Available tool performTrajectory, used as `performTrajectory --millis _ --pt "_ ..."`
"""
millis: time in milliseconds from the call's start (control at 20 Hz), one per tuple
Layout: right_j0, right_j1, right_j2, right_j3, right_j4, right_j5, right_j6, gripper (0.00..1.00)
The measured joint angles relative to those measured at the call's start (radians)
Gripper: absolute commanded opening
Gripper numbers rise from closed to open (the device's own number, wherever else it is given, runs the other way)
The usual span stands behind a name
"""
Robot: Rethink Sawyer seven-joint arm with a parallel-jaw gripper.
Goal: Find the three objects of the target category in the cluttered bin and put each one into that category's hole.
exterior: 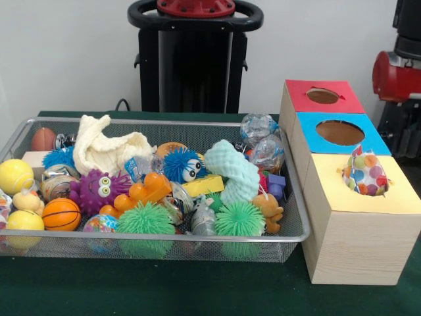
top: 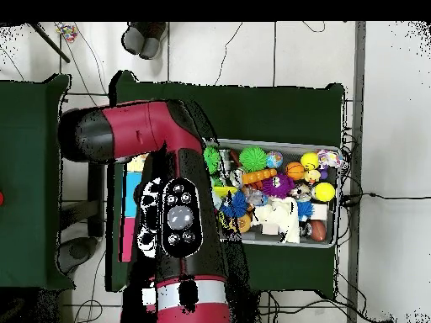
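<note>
The silver wire-mesh bin (exterior: 164,238) sits on the green table, full of toys; it also shows in the overhead view (top: 337,202). One polka-dot cloth bunch (exterior: 366,172) sits in the ragged hole (exterior: 386,179) of the yellow-faced wooden box (exterior: 355,224) and sticks up out of it. A white thing with coloured dots (exterior: 2,203) shows at the bin's left edge; I cannot tell what it is. The gripper shows at the right edge of the front view. The red and black arm (top: 168,210) lies over the boxes in the overhead view.
The blue-faced box (exterior: 339,131) and red-faced box (exterior: 322,95) stand behind the yellow one. A cream knitted cloth (exterior: 105,148), foil wrappers (exterior: 263,141), spiky balls and small balls fill the bin. The pedestal (exterior: 194,59) stands behind, and a red arm part (exterior: 395,76) shows at the right edge.
</note>
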Motion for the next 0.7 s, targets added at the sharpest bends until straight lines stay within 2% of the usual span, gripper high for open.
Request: performTrajectory --millis 250,700 --pt "-0.019 0.002 0.002 0.053 -0.006 -0.102 0.000 0.00" --pt "-0.013 0.001 0.002 0.125 -0.042 -0.167 0.000 0.00"
